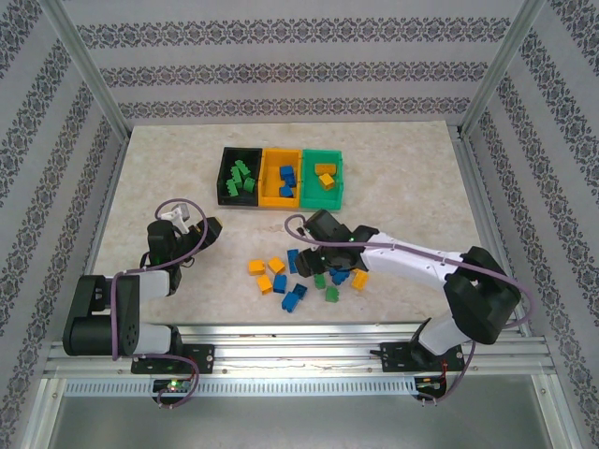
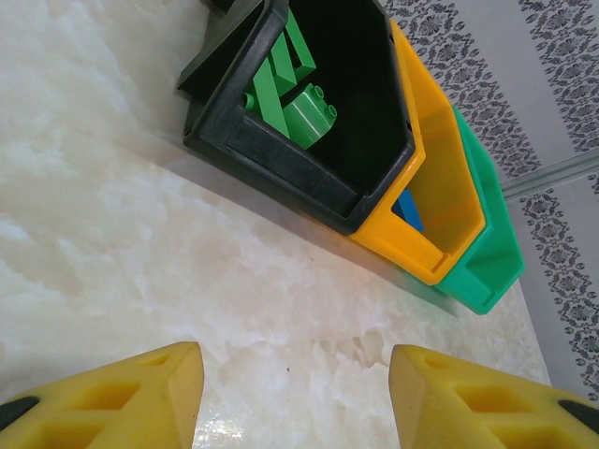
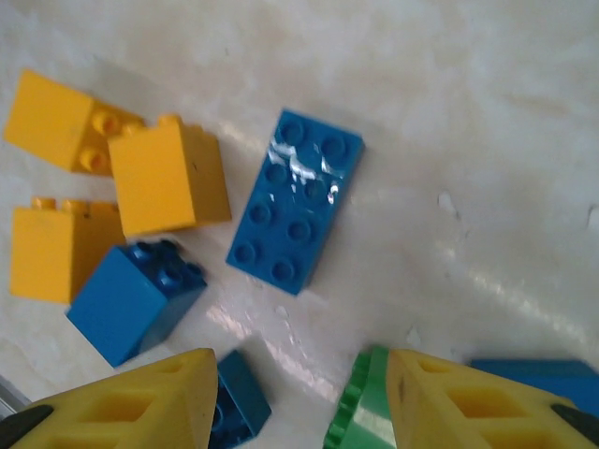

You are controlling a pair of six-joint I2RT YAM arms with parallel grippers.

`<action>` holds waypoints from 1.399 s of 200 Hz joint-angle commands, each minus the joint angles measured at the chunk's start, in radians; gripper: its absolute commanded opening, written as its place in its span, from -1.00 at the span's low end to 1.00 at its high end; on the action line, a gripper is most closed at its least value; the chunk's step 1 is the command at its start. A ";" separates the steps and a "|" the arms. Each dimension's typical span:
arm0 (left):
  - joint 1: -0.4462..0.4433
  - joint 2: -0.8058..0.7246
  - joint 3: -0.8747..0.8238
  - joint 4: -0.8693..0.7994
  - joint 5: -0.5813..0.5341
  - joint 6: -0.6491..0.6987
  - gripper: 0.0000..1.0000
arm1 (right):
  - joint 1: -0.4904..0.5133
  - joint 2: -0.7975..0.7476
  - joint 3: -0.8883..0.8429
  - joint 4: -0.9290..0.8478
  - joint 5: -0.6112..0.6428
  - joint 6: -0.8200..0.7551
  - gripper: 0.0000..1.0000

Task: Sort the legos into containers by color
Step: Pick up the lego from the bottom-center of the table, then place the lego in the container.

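The right gripper [image 3: 298, 398] is hovering, jaws spread wide and empty, above loose legos [image 3: 296, 200] by the near edge of the table [image 1: 421, 178], the left gripper [image 2: 296, 393] likewise gaping empty.

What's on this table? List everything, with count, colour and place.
containers: three, black, orange-yellow, green; joined row, far middle of table.
sorted legos: several; green in the black one, blue in the orange-yellow, orange-yellow in the green.
loose legos: about a dozen, blue, orange-yellow, green; scattered near middle.
left gripper: yellow fingers, open, above bare table.
right gripper: yellow fingers, open, over loose legos.
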 commanded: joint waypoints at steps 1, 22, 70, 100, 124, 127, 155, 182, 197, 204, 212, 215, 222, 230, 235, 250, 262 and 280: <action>0.009 0.017 -0.011 0.071 0.021 -0.018 0.09 | 0.026 -0.017 -0.040 -0.015 0.057 0.046 0.01; 0.010 0.027 -0.011 0.076 0.019 -0.019 0.09 | 0.036 0.003 -0.032 -0.059 0.088 0.044 0.00; 0.009 0.047 -0.008 0.094 0.031 -0.029 0.10 | 0.046 0.017 -0.041 -0.095 0.145 0.047 -0.02; 0.009 0.067 -0.010 0.115 0.035 -0.039 0.10 | 0.048 0.077 -0.040 -0.060 0.115 0.069 -0.10; 0.008 0.081 -0.010 0.136 0.049 -0.050 0.10 | 0.056 0.128 -0.035 -0.050 0.145 0.071 -0.31; 0.009 0.081 -0.011 0.137 0.050 -0.049 0.10 | 0.056 0.132 -0.033 -0.046 0.147 0.072 -0.34; 0.008 0.086 -0.009 0.136 0.047 -0.052 0.10 | 0.060 0.149 0.013 -0.031 0.132 0.066 -0.66; 0.009 0.099 -0.007 0.139 0.044 -0.056 0.11 | 0.054 0.171 0.092 0.005 0.126 0.054 -0.69; 0.010 0.111 -0.003 0.146 0.052 -0.062 0.11 | 0.052 0.201 0.165 0.022 0.111 0.038 -0.69; 0.011 0.115 -0.002 0.151 0.057 -0.065 0.11 | 0.050 0.217 0.199 0.039 0.108 0.030 -0.69; 0.010 0.120 -0.004 0.157 0.057 -0.067 0.11 | 0.047 0.242 0.245 0.048 0.102 0.019 -0.69; 0.010 0.121 -0.003 0.156 0.057 -0.067 0.11 | 0.044 0.252 0.267 0.050 0.100 0.016 -0.69; 0.011 0.123 -0.004 0.156 0.054 -0.067 0.11 | 0.039 0.277 0.316 0.049 0.094 0.006 -0.69; 0.011 0.126 -0.003 0.157 0.053 -0.070 0.11 | 0.035 0.304 0.372 0.052 0.089 -0.007 -0.69; 0.011 0.126 -0.003 0.161 0.055 -0.072 0.11 | 0.033 0.321 0.404 0.056 0.089 -0.013 -0.69; 0.011 0.128 -0.005 0.163 0.056 -0.073 0.11 | 0.019 0.379 0.499 0.078 0.078 -0.028 -0.69; 0.012 0.130 -0.006 0.165 0.050 -0.072 0.11 | 0.003 0.439 0.591 0.078 0.061 -0.040 -0.69; 0.013 0.129 -0.005 0.167 0.052 -0.074 0.11 | -0.025 0.526 0.743 0.073 0.035 -0.051 -0.68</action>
